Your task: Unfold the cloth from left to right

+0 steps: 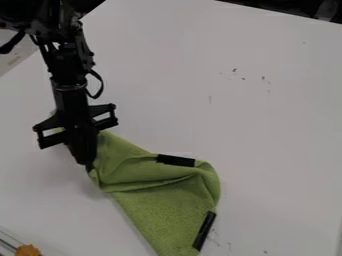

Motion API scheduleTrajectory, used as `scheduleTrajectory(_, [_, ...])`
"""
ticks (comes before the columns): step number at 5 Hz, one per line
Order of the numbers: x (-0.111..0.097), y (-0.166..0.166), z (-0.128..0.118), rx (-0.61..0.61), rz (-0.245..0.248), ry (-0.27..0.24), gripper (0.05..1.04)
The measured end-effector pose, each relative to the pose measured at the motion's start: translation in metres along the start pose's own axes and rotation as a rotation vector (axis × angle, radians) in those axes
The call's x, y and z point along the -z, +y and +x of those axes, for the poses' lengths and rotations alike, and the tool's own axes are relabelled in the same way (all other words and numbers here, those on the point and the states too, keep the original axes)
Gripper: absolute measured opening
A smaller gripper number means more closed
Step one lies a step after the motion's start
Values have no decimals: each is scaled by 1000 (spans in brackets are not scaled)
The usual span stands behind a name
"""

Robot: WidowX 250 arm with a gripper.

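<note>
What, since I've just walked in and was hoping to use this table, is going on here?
A black robot arm is working on a green cloth lying on the white table. The task is to unfold it from left to right. The gripper is down at the cloth's end nearest the picture's left; whether it has hold of it, I can't tell. The cloth is not flat: creases and a fold cross its upper part.

a white table (274, 125) bears a creased green cloth (167, 205) and, lower left, an orange-brown object (28, 250).
</note>
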State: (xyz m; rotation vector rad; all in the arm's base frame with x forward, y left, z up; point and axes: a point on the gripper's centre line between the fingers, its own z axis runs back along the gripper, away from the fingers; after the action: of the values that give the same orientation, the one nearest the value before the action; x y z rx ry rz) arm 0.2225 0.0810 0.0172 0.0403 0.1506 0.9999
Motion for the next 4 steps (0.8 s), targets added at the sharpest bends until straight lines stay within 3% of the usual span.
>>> scheduleTrajectory(1, [-6, 1, -2, -5, 8, -2, 64])
scheduleTrajectory(3, [-43, -13, -10, 19, 34, -53, 64])
scheduleTrajectory(4, [-60, -34, -12, 37, 2, -80, 63])
